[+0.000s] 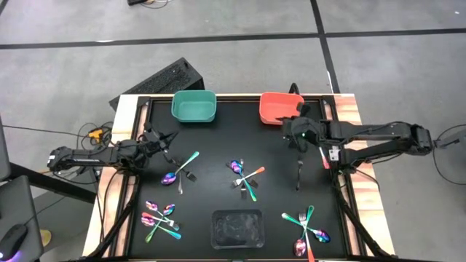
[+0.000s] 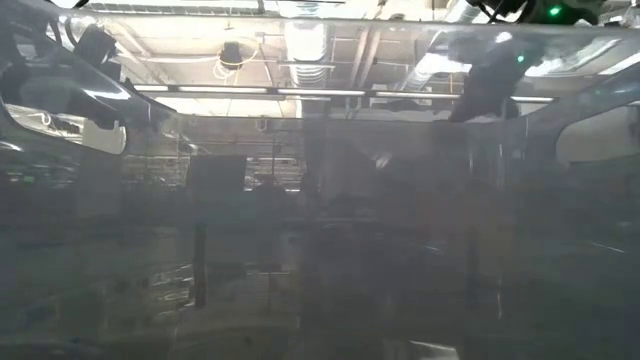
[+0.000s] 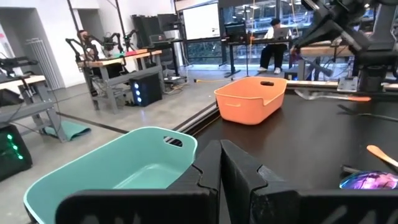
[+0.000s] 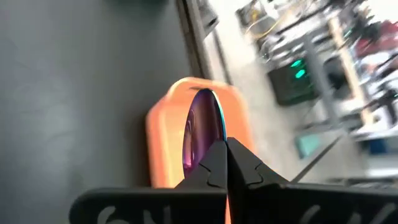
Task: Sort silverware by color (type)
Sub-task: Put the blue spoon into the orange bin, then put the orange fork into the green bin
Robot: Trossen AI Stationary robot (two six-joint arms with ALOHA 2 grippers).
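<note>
One spoon [image 4: 202, 134] edge-on toward orange bin [image 4: 163, 140]

Silverware [image 1: 248, 177]: iridescent-headed forks and spoons lay in four crossed clusters on the black mat; one purple-sheened spoon [image 4: 202, 134] stood pinched edge-on.

teal bin [image 1: 194, 106] | orange bin [image 1: 279, 108] | clear tray [image 1: 237, 228] | black box
</note>
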